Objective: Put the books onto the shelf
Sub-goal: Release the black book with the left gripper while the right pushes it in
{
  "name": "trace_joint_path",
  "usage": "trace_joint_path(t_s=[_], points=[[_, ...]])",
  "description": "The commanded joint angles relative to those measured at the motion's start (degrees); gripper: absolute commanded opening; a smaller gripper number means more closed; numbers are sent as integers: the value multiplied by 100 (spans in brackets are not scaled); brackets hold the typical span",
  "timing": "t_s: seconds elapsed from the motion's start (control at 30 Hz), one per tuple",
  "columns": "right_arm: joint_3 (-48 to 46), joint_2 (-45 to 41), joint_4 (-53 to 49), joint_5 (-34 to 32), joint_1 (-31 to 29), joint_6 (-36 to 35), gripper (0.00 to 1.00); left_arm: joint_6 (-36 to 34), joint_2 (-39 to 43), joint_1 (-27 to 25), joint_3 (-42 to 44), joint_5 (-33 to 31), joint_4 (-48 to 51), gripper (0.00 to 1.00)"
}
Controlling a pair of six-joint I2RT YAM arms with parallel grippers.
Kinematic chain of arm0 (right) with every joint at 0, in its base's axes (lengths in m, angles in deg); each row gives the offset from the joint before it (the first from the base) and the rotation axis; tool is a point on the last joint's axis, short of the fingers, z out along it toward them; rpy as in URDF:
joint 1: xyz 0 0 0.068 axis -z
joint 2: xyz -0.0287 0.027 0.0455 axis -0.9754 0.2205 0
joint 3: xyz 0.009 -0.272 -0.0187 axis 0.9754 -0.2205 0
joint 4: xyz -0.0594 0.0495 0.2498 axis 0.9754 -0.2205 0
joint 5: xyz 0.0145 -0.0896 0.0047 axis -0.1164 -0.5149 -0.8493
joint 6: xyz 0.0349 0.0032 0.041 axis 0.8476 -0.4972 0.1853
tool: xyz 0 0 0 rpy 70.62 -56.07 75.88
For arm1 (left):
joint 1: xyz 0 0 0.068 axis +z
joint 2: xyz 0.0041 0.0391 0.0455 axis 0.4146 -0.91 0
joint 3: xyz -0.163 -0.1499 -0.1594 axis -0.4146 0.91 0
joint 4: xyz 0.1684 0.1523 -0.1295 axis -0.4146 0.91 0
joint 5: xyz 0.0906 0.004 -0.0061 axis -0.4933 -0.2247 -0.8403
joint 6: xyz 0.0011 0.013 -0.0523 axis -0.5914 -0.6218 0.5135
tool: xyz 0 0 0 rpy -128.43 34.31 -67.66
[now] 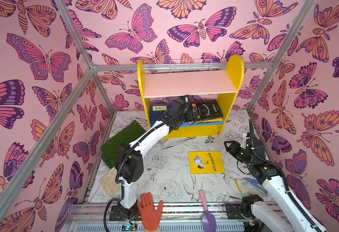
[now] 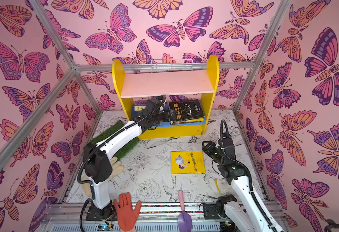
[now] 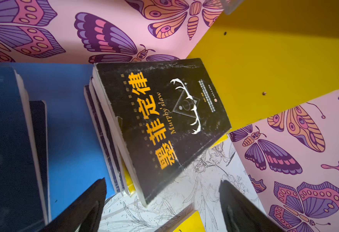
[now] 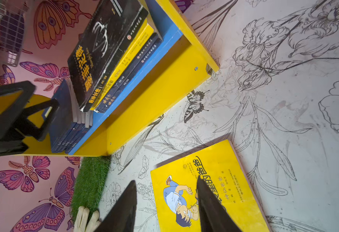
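Observation:
The shelf (image 1: 234, 76) (image 2: 211, 80) stands at the back, with a bare pink upper board (image 1: 188, 84). On its blue lower board (image 3: 70, 130) a black book with a yellow title (image 1: 206, 110) (image 2: 186, 110) (image 3: 164, 120) (image 4: 104, 50) tops a flat stack. Navy books (image 1: 158, 112) (image 3: 4, 140) (image 4: 64, 120) lie to its left. My left gripper (image 1: 190, 115) (image 3: 162, 186) is open at the stack's front edge, holding nothing. A yellow cartoon book (image 1: 206, 162) (image 2: 187, 162) (image 4: 235, 190) lies flat on the table. My right gripper (image 1: 228, 145) (image 4: 165, 180) hovers open beside it.
A green turf mat (image 1: 122, 140) lies left of the shelf, with a cream glove (image 2: 114, 166) near it. An orange glove (image 1: 149, 211) and a purple trowel (image 1: 206, 211) sit at the front edge. A white wire rack (image 1: 190, 65) hangs behind the shelf.

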Motion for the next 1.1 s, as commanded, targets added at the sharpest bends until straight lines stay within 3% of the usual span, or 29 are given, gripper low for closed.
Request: trace_joint_path(t_s=[0.0,0.17,0.33,0.5,0.67,1.07], points=[[256,361,169,260,-20,-151,45,-313,622,-175,508,-356,119,89],[733,1115,391,116,-432,-341,40,127,1851,-264,2266,-965,53,90],[1476,2127,650,-156,-1088,-589,37,1197,3122,-108,4576,-1953,147,90],[2315,3139,785,-261,-1401,-593,32,2257,3826,88,6072,-2143,172,90],[3051,3952,724,-311,-1498,-500,28,2284,3975,566,6274,-1993,127,89],[4009,5023,577,-282,-1494,-558,28,2293,4037,595,6398,-1879,133,89]])
